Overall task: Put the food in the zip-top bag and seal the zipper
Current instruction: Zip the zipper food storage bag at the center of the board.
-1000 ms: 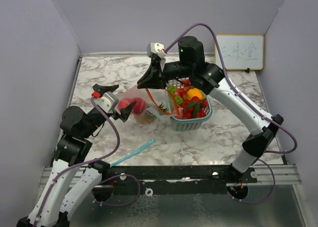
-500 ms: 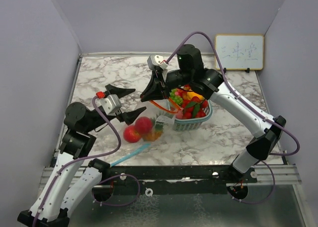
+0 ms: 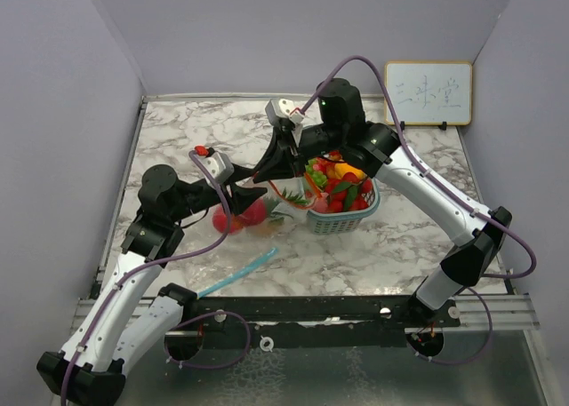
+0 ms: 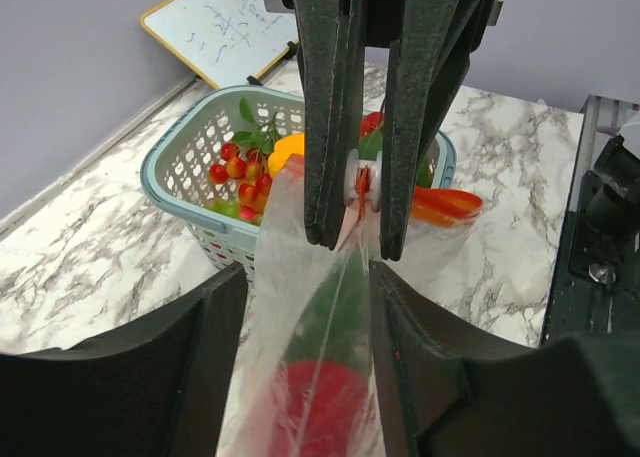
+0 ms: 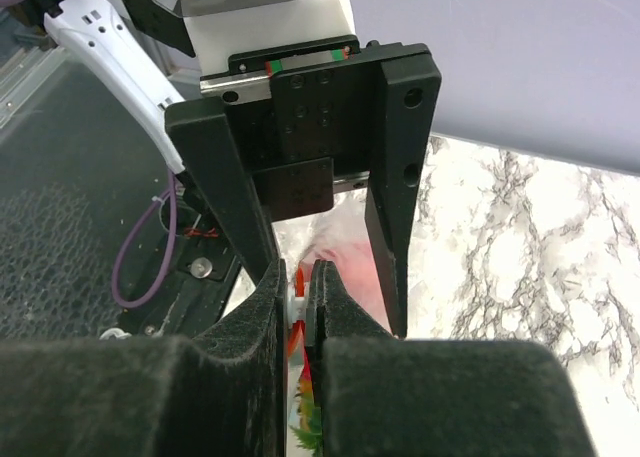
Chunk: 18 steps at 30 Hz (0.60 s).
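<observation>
The clear zip-top bag (image 3: 253, 212) hangs from my right gripper (image 3: 277, 168), which is shut on its white slider and orange zipper (image 5: 297, 312). Red food (image 3: 231, 218) and something green lie inside the bag (image 4: 318, 392). My left gripper (image 3: 249, 198) is open, its two fingers on either side of the bag (image 4: 300, 277) just below the right gripper (image 4: 357, 245), not touching it that I can see. More food (image 3: 342, 179) fills the teal mesh basket (image 3: 342, 221), also in the left wrist view (image 4: 190, 172).
A light blue strip (image 3: 238, 273) lies on the marble table near the front edge. A whiteboard (image 3: 428, 92) leans on the back right wall. Grey walls close in both sides. The basket stands right beside the bag.
My left gripper partly closed and the bag sagged lower under the right gripper. The left gripper then moved right and now straddles the bag. The right gripper stayed shut on the zipper.
</observation>
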{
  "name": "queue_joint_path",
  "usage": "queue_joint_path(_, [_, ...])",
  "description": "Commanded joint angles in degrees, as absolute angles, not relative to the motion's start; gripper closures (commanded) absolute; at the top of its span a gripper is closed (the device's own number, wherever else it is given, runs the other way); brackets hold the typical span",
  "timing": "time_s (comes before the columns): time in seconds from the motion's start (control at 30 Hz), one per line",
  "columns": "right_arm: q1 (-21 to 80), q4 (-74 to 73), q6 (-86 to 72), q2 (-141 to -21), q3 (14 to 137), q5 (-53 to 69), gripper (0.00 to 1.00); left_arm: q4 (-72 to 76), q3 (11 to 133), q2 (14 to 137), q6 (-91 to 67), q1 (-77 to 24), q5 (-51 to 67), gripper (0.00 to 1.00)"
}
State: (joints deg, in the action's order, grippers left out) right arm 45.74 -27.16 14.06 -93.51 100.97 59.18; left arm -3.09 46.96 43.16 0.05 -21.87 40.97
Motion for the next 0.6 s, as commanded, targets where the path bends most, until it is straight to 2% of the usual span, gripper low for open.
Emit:
queue_joint_path(0.0, [46.0, -26.8, 15.4, -92.1, 100.2, 62.3, 0.99, 0.7, 46.4, 42.3, -1.6, -22.0, 41.2, 0.53])
queue_joint_path(0.1, [46.0, -26.4, 15.1, -92.2, 99.9, 61.6, 0.99, 1.5, 46.4, 42.9, -2.3, -22.0, 41.8, 0.72])
queue_joint_path(0.13, [46.0, -26.2, 14.9, -92.3, 99.7, 61.3, 0.99, 1.7, 46.6, 43.2, -2.6, -22.0, 41.9, 0.82])
queue_joint_path(0.17, [46.0, -26.1, 14.9, -92.4, 99.5, 61.0, 0.99, 1.8, 46.7, 43.4, -3.0, -22.0, 42.0, 0.97])
queue_joint_path(0.3, [46.0, -24.6, 14.4, -92.1, 98.4, 57.6, 0.99, -2.0, 48.4, 44.6, -2.1, -22.0, 43.0, 1.0])
queue_joint_path(0.33, [46.0, -24.0, 14.4, -91.8, 98.0, 55.7, 0.95, -2.8, 48.6, 44.7, -2.2, -22.0, 42.6, 1.0])
queue_joint_path(0.57, [46.0, -15.7, 14.4, -86.1, 91.4, 45.7, 0.42, -2.1, 45.6, 41.4, -4.7, -22.0, 37.9, 1.0])
